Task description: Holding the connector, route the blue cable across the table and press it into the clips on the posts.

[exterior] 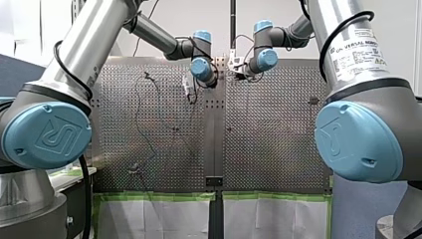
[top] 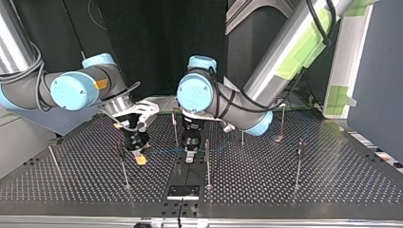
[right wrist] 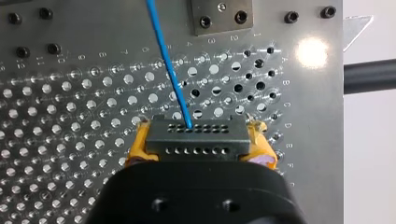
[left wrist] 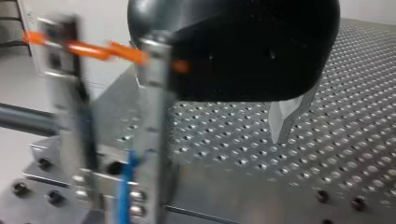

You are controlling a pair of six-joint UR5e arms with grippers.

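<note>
Right claw (right wrist: 200, 145): closed on the connector (right wrist: 196, 137), which sits crosswise between the yellow pads (right wrist: 138, 148). The pads press on its two short ends.
Connector: black, rectangular, two rows of small holes on the face ahead of the claw. It is held just above the table (right wrist: 70, 140).
Blue cable (right wrist: 168, 70): leaves the top row of connector holes and runs straight ahead over the table, passing beside a bolted metal plate (right wrist: 222, 16).
Left claw (left wrist: 114, 184): the view is blurred. The metal prongs stand a narrow gap apart, and the cable passes down between them, close against one prong. Contact with the cable cannot be confirmed.
Orange strap (left wrist: 93, 49): crosses both prongs near their upper part.
Claw positions, top view: both claws are low over the middle of the table and near each other, the right claw at the view's left, the left claw just beside it towards the centre.
Cable run, top view: a faint blue line spans from the right claw to the left claw, then continues towards the view's right.
Posts: thin upright rods stand on the table, including one (top: 123, 166) near the right claw, one (top: 207, 161) just beside the left claw and one (top: 298, 161) well apart at the view's right.
Clips: too small to tell whether the cable is seated in any.
</note>
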